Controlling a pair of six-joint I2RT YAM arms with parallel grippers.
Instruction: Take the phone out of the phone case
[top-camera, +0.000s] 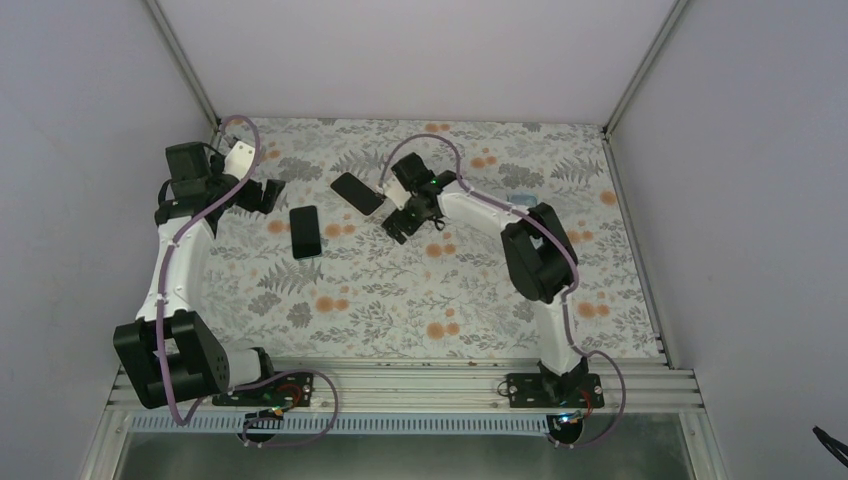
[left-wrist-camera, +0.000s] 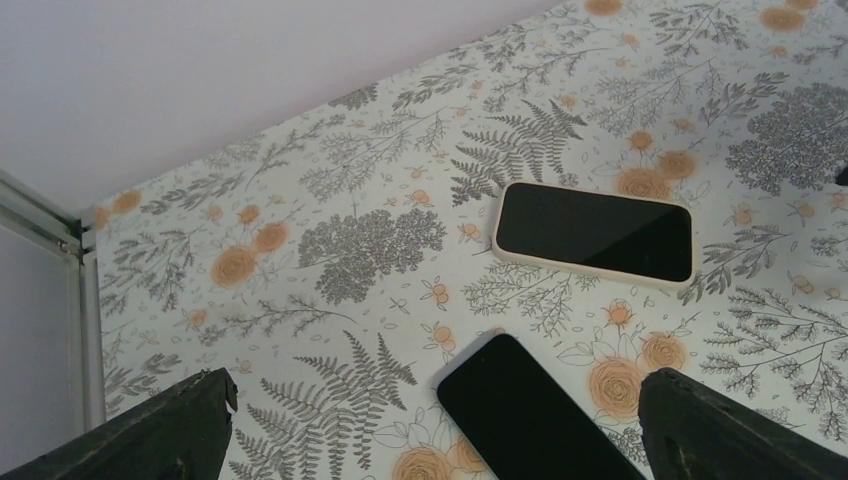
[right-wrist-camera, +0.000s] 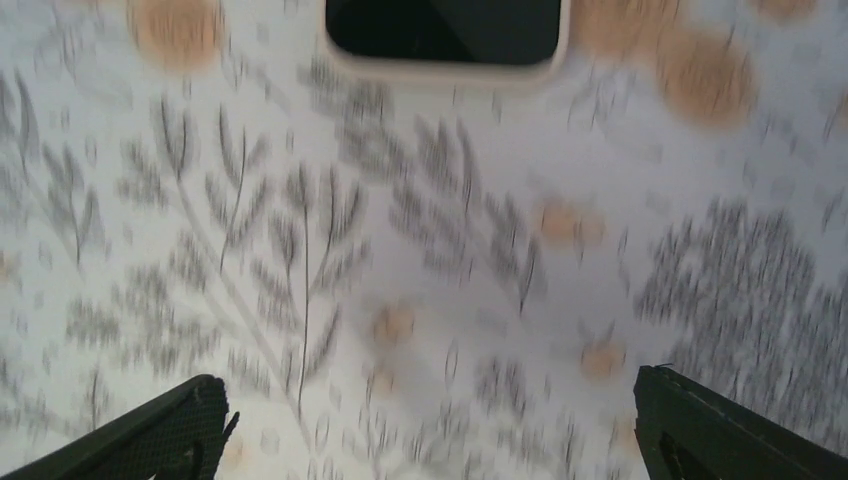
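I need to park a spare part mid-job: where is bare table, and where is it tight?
Bare: the near middle, between the near rail and the cream-rimmed case; also the right side, between right arm and side rail. Crowded: far left-centre, where case, black phone, left gripper and right gripper cluster.

Pale lilac walls, aluminium corner posts, floral-printed table cover under even light.

Soft, even, bright light fills all three views, leaving only faint shadows on the floral bench. The overhead and left wrist views are sharp, while the right wrist view is smeared by motion blur, its floral pattern streaked and hazy.
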